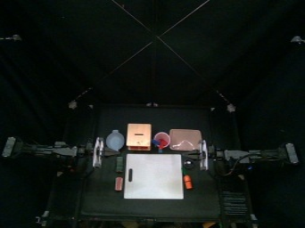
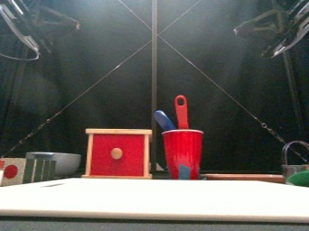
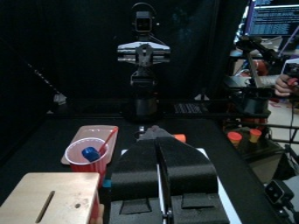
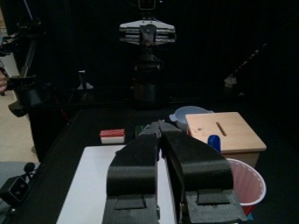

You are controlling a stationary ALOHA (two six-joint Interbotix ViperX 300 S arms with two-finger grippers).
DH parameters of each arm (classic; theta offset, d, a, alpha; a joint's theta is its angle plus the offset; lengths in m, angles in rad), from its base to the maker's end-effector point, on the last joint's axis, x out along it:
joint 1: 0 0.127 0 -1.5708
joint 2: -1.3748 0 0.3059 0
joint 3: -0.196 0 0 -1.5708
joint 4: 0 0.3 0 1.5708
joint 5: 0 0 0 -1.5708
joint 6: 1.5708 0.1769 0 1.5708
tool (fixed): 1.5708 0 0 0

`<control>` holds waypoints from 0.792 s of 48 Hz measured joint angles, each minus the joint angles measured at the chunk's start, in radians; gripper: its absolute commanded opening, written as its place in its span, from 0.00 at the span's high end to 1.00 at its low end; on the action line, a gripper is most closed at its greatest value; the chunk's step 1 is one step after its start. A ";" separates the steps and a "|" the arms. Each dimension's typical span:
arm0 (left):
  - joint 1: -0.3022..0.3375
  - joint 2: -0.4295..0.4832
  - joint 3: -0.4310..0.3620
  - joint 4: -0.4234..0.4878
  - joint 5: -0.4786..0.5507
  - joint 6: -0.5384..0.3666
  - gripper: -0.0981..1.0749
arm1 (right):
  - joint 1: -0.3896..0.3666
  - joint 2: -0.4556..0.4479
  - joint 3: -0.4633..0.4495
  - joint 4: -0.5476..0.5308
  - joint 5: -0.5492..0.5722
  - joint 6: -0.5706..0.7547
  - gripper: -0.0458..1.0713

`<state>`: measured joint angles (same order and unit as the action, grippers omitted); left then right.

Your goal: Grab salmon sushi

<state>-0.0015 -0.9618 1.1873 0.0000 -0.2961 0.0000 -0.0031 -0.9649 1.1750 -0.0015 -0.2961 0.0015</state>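
White board (image 1: 154,175) fills the middle of the black table (image 1: 89,200), its edges leaving bare strips on the left, right and near sides. On the left strip, just beside the board, lies the salmon sushi (image 1: 119,183), a small orange-and-white piece, also seen past the right gripper's jaws (image 4: 112,135). On the right strip another orange piece (image 1: 187,183) lies beside the board's right edge. Along the far edge stand, left to right, a blue bowl (image 1: 114,140), a wooden box (image 1: 141,135) with a red front and a round knob (image 2: 118,153), a red cup (image 2: 182,152) holding a red-handled and a blue utensil, and a pink tray (image 1: 185,139). The left gripper (image 1: 96,151) rests at the table's left edge and the right gripper (image 1: 205,153) at its right edge, both well apart from every object; each has its jaws closed together, holding nothing (image 3: 163,143) (image 4: 162,133). A label on the near right corner of the table (image 1: 234,207) bears writing too small to read.
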 measured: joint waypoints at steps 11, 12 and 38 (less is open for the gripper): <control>0.095 0.244 -0.201 -0.336 0.512 -0.005 0.78 | -0.034 0.158 -0.029 -0.035 0.006 0.006 0.91; 0.100 0.265 -0.224 -0.350 0.551 -0.011 0.78 | -0.035 0.175 -0.035 -0.035 0.008 0.003 0.91; 0.086 0.371 -0.250 -0.121 1.166 -0.986 0.77 | -0.037 0.262 -0.080 -0.032 0.144 0.008 0.90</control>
<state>0.0844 -0.5906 0.9373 -0.1212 0.8698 -0.9863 -0.0399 -0.7026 1.0953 -0.0337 -0.1519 0.0092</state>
